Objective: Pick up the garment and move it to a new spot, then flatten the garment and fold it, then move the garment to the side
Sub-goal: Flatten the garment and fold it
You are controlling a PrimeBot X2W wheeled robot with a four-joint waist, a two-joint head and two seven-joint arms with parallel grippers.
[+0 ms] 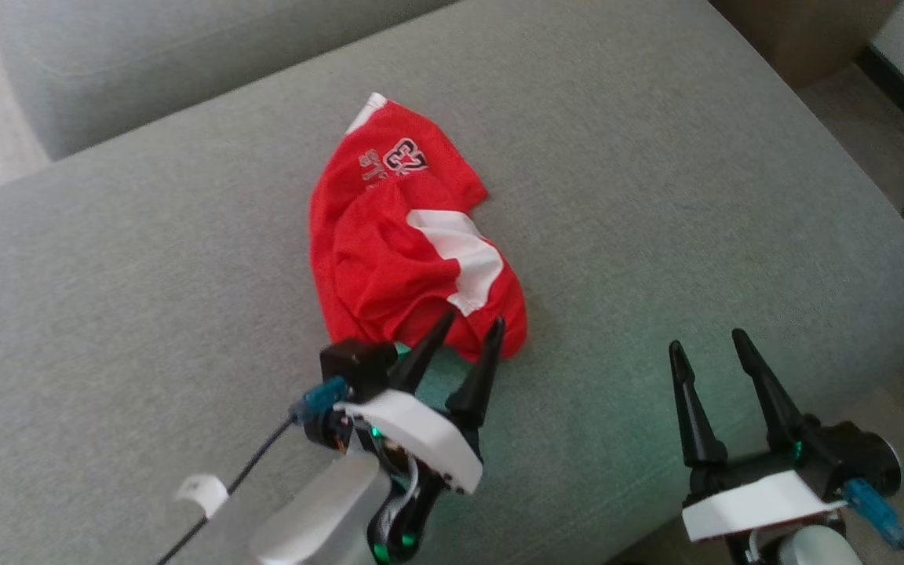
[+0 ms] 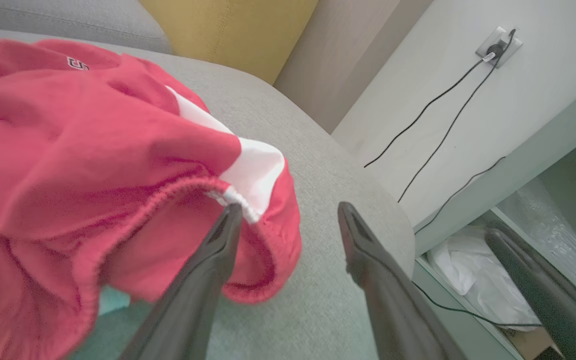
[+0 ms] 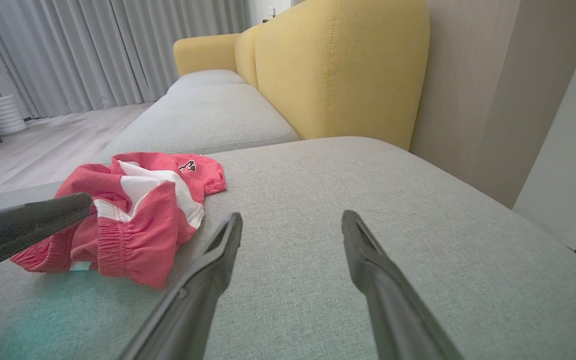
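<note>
Red garment [image 1: 397, 243] lies crumpled on the grey sofa [image 1: 656, 196], yellow backrest [image 3: 338, 65] behind; left gripper [image 1: 473, 318] and right gripper [image 1: 706, 340] gape empty.

left gripper [image 1: 474, 316]: jaws spread wide, fingers [image 1: 475, 384] pointing forward and tilted a bit right, pale forearm [image 1: 318, 510] trailing back to the lower left. right gripper [image 1: 706, 339]: jaws just as wide, fingers leaning slightly left, sitting well apart to the right of the left jaws.
</note>
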